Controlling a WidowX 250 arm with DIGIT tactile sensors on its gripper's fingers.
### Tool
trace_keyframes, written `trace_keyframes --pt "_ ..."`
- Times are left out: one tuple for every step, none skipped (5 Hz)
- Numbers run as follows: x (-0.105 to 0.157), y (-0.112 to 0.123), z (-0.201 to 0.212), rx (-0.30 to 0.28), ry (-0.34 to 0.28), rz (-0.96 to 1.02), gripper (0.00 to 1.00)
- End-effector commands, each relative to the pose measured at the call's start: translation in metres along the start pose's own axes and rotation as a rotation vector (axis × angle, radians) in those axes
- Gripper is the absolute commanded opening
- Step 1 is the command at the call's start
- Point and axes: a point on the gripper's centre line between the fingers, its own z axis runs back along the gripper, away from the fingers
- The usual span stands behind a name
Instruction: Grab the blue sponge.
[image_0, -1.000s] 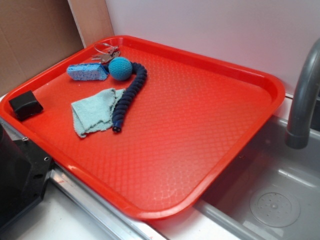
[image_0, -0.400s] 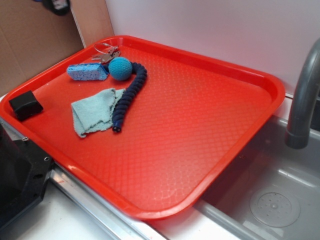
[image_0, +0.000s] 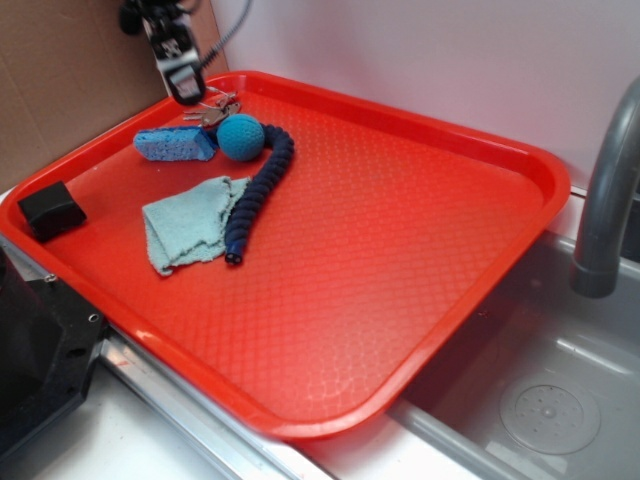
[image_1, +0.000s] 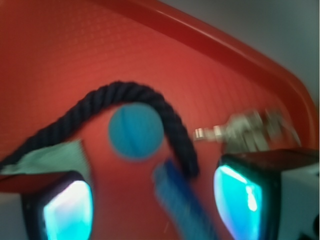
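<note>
Gripper (image_1: 152, 200) spread wide, empty (touching nothing), above blue sponge (image_1: 181, 202), teal ball (image_1: 136, 131) near.

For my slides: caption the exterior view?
Gripper above a red tray, near the blue sponge and teal ball.

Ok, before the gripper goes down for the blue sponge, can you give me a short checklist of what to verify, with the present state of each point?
1. Blue sponge visible and uncovered on the red tray: ok.
2. Gripper open, as the wrist view shows both fingers apart with nothing between: ok.
3. Gripper centred over the sponge: not ok; in the exterior view it hangs nearer the keys, toward the tray's back edge.
4. Room around the sponge: not ok; the teal ball sits right at its end, and the dark rope curls beside it.
5. Height above the sponge: cannot tell.
6. Light-blue cloth away from the sponge: ok.
</note>
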Motion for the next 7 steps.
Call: trace_keyframes --pt "0.019 0.02 -0.018 0.058 -0.101 -0.107 1.0" --pt "0.007 0.024 -0.011 0.033 -0.136 -0.091 1.0" --pt "-0.005 0.012 0.012 0.032 -0.154 -0.109 1.0" --pt "-0.011 0.002 0.021 0.049 -0.142 -0.116 1.0" --pt "-0.014 -0.001 0.011 0.049 -0.109 -0.126 1.0" --pt "-0.023 0.002 -0.006 0.052 -0.058 -0.105 1.0" --pt "-0.025 0.003 -0.026 0.059 -0.036 -0.12 1.0"
